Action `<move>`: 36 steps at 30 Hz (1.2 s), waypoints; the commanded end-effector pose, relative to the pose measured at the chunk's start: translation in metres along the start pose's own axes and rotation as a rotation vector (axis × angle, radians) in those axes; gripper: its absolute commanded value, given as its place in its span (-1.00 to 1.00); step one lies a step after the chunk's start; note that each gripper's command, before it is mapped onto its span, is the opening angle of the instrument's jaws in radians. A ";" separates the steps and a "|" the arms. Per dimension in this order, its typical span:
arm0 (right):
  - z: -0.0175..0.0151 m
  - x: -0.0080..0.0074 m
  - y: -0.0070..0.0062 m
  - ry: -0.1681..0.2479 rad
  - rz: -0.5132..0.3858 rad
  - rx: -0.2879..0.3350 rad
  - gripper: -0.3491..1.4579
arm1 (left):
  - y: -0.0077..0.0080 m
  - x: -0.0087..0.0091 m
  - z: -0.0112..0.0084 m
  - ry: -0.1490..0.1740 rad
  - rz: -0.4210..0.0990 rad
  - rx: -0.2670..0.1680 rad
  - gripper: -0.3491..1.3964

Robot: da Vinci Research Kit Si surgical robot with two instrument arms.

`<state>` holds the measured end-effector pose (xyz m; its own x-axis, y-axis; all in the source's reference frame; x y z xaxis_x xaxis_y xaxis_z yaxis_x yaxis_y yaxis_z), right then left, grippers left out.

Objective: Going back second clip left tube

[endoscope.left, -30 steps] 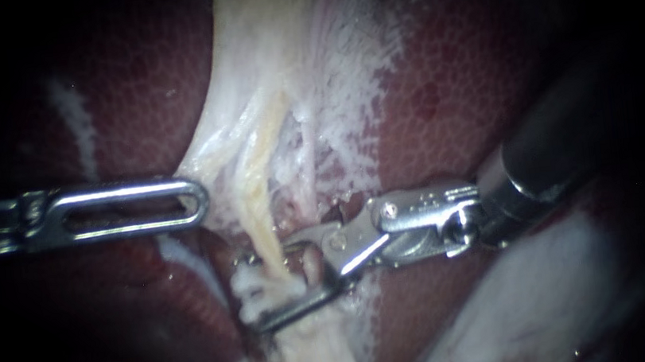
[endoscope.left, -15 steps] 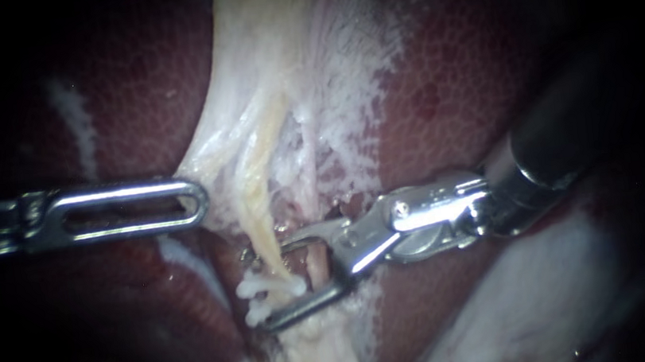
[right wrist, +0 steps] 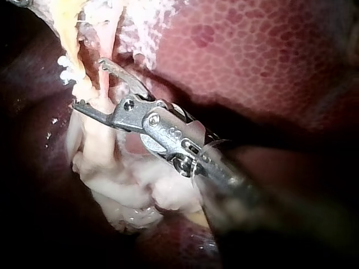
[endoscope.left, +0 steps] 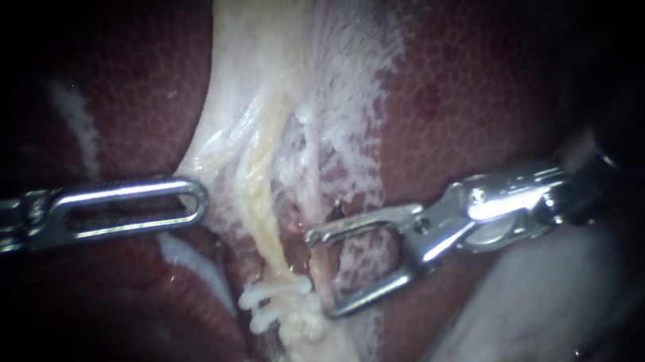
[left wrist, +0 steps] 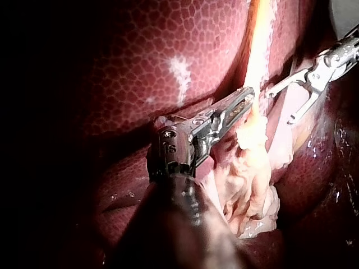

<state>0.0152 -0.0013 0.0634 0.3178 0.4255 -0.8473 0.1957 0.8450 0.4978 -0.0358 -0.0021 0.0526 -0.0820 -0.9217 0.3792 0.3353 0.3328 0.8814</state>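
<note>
Two instruments, left (endoscope.left: pixel 198 200) gripping tissue (endoscope.left: pixel 215 148), right (endoscope.left: pixel 319 275) open

right instrument (right wrist: pixel 90 82): agape | white clip (right wrist: pixel 66 68): just beside tips | liver (right wrist: pixel 252 50): behind

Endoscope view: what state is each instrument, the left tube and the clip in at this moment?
Left instrument: jaws shut on the edge of the pale tissue.
Right instrument: jaws wide open, holding nothing.
Left tube: whole, uncut, stretched.
Clip: closed across that tube, gripped by neither instrument.
</note>
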 end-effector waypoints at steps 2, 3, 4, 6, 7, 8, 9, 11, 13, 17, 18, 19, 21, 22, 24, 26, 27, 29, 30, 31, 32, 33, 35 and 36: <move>-0.0016 0.0006 0.0002 -0.001 -0.008 -0.013 0.05 | 0.0000 0.0000 0.0000 0.000 0.000 0.000 -1.00; -0.0027 0.0010 0.0003 -0.003 -0.018 -0.025 0.05 | 0.0000 0.0000 0.0000 0.000 0.000 0.000 -1.00; -0.0038 0.0014 0.0005 -0.004 -0.027 -0.035 0.05 | 0.0000 0.0000 0.0000 0.000 0.000 0.000 -1.00; -0.0052 0.0021 0.0009 -0.006 -0.031 -0.047 0.05 | 0.0000 0.0000 0.0000 0.000 0.000 0.000 -1.00; -0.0058 0.0025 0.0010 -0.004 -0.030 -0.054 0.05 | 0.0000 0.0000 0.0000 -0.001 0.000 0.000 -1.00; -0.0066 0.0029 0.0010 -0.006 -0.035 -0.061 0.05 | 0.0000 0.0000 0.0001 -0.001 0.000 0.000 -1.00; -0.0070 0.0031 0.0010 -0.004 -0.036 -0.065 0.05 | 0.0000 0.0000 0.0001 -0.001 0.000 0.000 -1.00; -0.0078 0.0037 0.0010 -0.005 -0.041 -0.071 0.05 | 0.0000 0.0000 0.0001 -0.001 0.000 0.000 -1.00; -0.0082 0.0041 0.0009 0.001 -0.043 -0.072 0.05 | 0.0000 0.0000 0.0001 -0.001 0.000 0.000 -1.00; -0.0084 0.0044 0.0006 0.004 -0.042 -0.070 0.05 | 0.0000 0.0000 0.0002 -0.001 0.000 0.000 -1.00; -0.0083 0.0044 0.0006 0.004 -0.042 -0.070 0.05 | 0.0000 0.0000 0.0002 -0.001 0.000 -0.001 -1.00; -0.0083 0.0044 0.0006 0.004 -0.042 -0.071 0.05 | 0.0000 0.0000 0.0002 -0.001 0.000 -0.001 -1.00; -0.0084 0.0044 0.0006 0.004 -0.042 -0.070 0.05 | 0.0000 0.0001 0.0002 -0.001 0.000 -0.001 -1.00; -0.0085 0.0044 0.0006 0.004 -0.042 -0.070 0.05 | 0.0000 0.0001 0.0002 -0.001 0.000 -0.001 -1.00; -0.0086 0.0043 0.0006 0.004 -0.043 -0.069 0.05 | 0.0000 0.0001 0.0003 -0.002 0.000 -0.002 -1.00; -0.0087 0.0043 0.0005 0.004 -0.043 -0.069 0.05 | 0.0000 0.0003 0.0005 -0.004 0.001 -0.005 -1.00; -0.0087 0.0043 0.0005 0.004 -0.043 -0.069 0.05 | 0.0000 0.0004 0.0006 -0.002 0.002 -0.007 -1.00; -0.0087 0.0043 0.0005 0.004 -0.043 -0.069 0.05 | 0.0001 0.0006 0.0010 -0.002 0.004 -0.006 -1.00; -0.0087 0.0043 0.0005 0.004 -0.043 -0.069 0.05 | 0.0002 0.0008 0.0012 0.001 0.005 -0.006 -1.00; -0.0087 0.0042 0.0005 0.004 -0.043 -0.068 0.05 | 0.0002 0.0010 0.0014 0.003 0.006 -0.009 -1.00; -0.0087 0.0042 0.0005 0.004 -0.043 -0.068 0.05 | 0.0003 0.0012 0.0016 0.006 0.007 -0.009 -1.00; -0.0087 0.0042 0.0005 0.004 -0.043 -0.068 0.05 | 0.0005 0.0014 0.0019 0.005 0.015 -0.010 -1.00; -0.0087 0.0042 0.0004 0.004 -0.044 -0.069 0.05 | 0.0007 0.0018 0.0025 0.008 0.017 -0.011 -1.00; -0.0087 0.0042 0.0004 0.004 -0.044 -0.069 0.05 | 0.0008 0.0019 0.0027 0.009 0.012 -0.014 -1.00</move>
<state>0.0085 0.0038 0.0584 0.3068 0.3889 -0.8687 0.1456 0.8828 0.4466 -0.0385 -0.0031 0.0551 -0.0673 -0.9190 0.3884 0.3477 0.3433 0.8725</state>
